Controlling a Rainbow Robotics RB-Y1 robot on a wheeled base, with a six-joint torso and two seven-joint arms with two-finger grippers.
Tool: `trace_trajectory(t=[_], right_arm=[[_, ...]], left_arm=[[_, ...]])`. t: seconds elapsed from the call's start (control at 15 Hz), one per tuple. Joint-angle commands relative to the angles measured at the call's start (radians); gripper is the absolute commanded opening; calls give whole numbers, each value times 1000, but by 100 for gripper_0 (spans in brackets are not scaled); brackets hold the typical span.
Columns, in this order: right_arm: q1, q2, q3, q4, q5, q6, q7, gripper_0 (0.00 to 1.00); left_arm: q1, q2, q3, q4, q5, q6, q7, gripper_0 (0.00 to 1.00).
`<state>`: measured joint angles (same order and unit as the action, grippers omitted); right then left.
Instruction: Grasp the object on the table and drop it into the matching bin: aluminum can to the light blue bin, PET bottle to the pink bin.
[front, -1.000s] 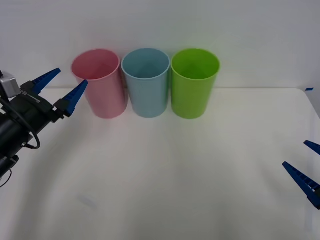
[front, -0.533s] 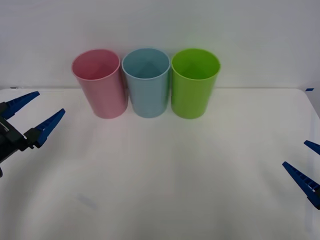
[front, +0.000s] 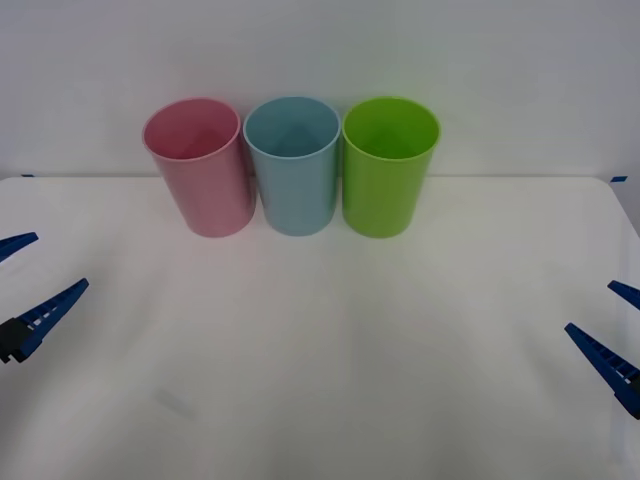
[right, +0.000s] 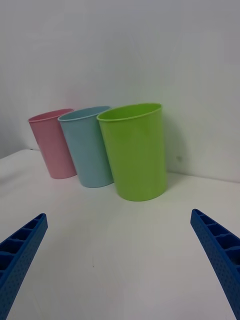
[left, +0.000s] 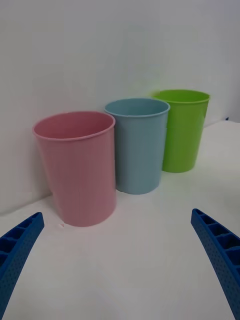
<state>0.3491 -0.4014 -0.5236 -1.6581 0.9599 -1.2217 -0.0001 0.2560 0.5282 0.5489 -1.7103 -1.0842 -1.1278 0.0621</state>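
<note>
**Desk** (front: 330, 400): white, rounded corners. It is carrying three upright cups in a row along its far edge. The middle and near parts are lying bare.

**Pink bin** (front: 200, 175): standing leftmost in the row, just beside the next cup.

**Light blue bin** (front: 293, 175): standing in the middle, between the pink bin and the lime green cup (front: 388, 175).

**Aluminum can:** its place cannot be told. The depths of the cups are lying hidden below their rims. Judging by the bare desk, it may already be resting inside a cup.

**Handling, as a judgement:**
- The can is likely light and thin-walled, stiff enough to hold but easy to dent.
- Its smooth wall is likely slippery.
- The best hold is probably across the middle of the wall with moderate squeeze, keeping off the pull-tab top.

**Left gripper** (front: 60, 260): hovering at the desk's left edge with its fingers spread wide, holding nothing.

**Right gripper** (front: 590, 306): hovering at the desk's right edge, near the front right corner, also spread wide and empty.

**Open room:**
- Broad free space is lying between the grippers and in front of the cups.
- The cups are crowding one another, so any drop is calling for a straight approach from above the rim.
- The wall is standing close behind the row.
</note>
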Motion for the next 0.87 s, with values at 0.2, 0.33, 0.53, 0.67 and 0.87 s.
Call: trace_trajectory(t=[0.2, 0.33, 0.53, 0.67, 0.87], right_arm=[[0, 0, 0, 0, 0, 0, 0, 100], [0, 0, 0, 0, 0, 0, 0, 100], [0, 0, 0, 0, 0, 0, 0, 100], [0, 0, 0, 0, 0, 0, 0, 100], [0, 0, 0, 0, 0, 0, 0, 100]], left_arm=[[65, 4, 17, 1, 23, -12, -36, 100], [85, 4, 20, 1, 30, -15, -41, 100], [105, 6, 9, 1, 41, -13, -33, 100], [112, 4, 2, 1, 40, -13, -33, 100], [112, 4, 2, 1, 40, -13, -33, 100]])
